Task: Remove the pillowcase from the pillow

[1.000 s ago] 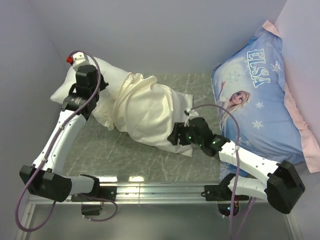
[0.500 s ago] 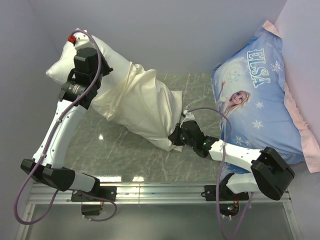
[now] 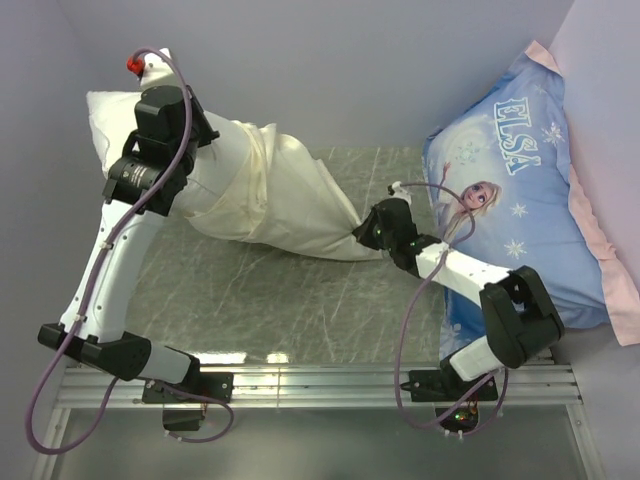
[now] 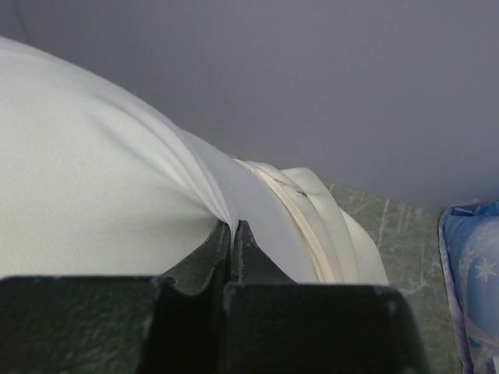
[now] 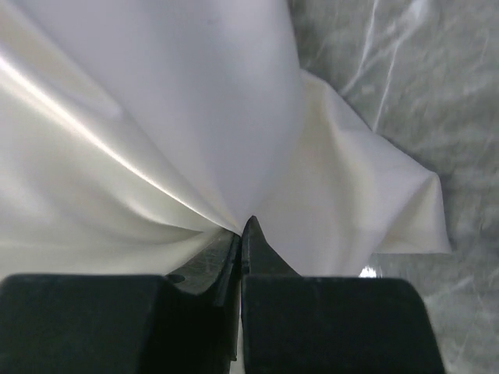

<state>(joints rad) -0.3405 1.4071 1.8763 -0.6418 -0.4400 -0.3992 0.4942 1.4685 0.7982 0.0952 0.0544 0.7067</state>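
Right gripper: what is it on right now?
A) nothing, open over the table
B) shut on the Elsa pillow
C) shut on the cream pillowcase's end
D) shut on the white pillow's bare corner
C: the right wrist view shows the right gripper pinched shut on cream fabric of the pillowcase, at the end far from the bare part of the pillow.

Elsa pillow (far right), marble table
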